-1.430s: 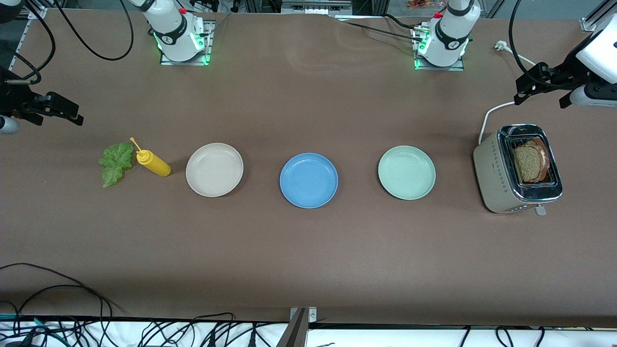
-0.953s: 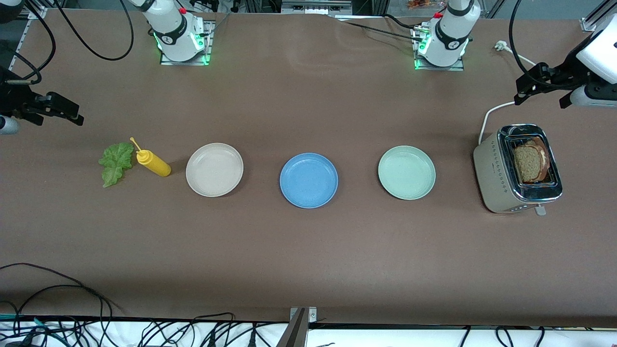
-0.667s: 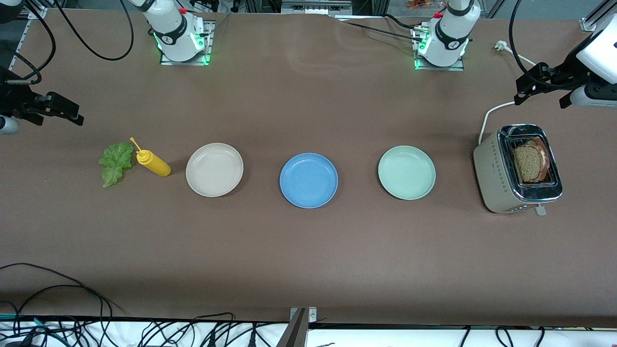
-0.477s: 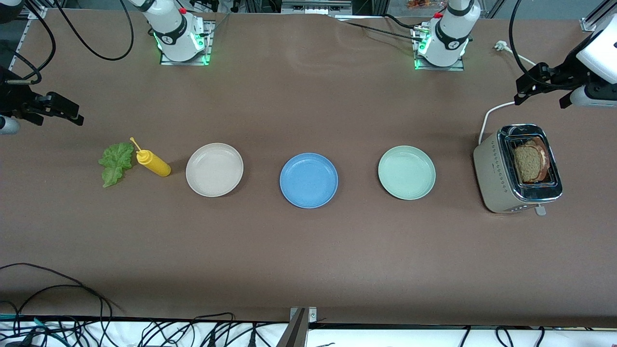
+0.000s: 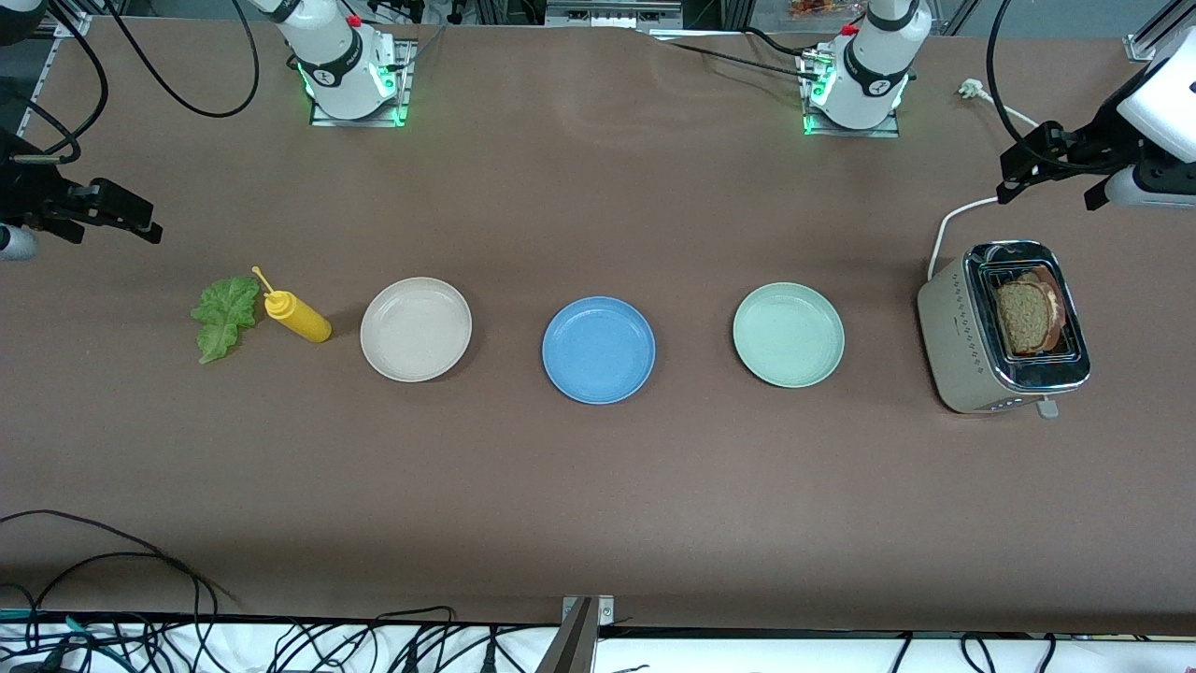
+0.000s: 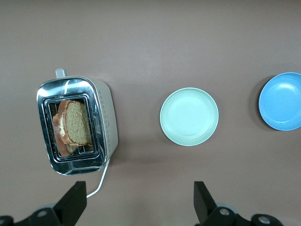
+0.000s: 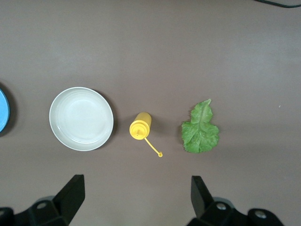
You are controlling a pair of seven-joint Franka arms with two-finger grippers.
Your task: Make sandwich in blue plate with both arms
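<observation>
Nothing has moved over the last second — left gripper (image 5: 1051, 178) hangs wide open above the toaster (image 5: 962, 346) holding the bread (image 5: 1023, 316), right gripper (image 5: 112, 217) wide open near the lettuce (image 5: 222, 318), plate (image 5: 598, 350) bare, so assembly hasn't begun.

You've got the blue plate (image 5: 598, 350) flat, upright and bare mid-table, approx. halfway btwn the robots' edge and the camera edge. Two brown bread slices (image 5: 1026, 316) stand on edge in the toaster (image 5: 972, 360) slots at the left arm's end. Lettuce leaf (image 5: 223, 318), ruffled green, lies flat nr the right arm's end.
</observation>
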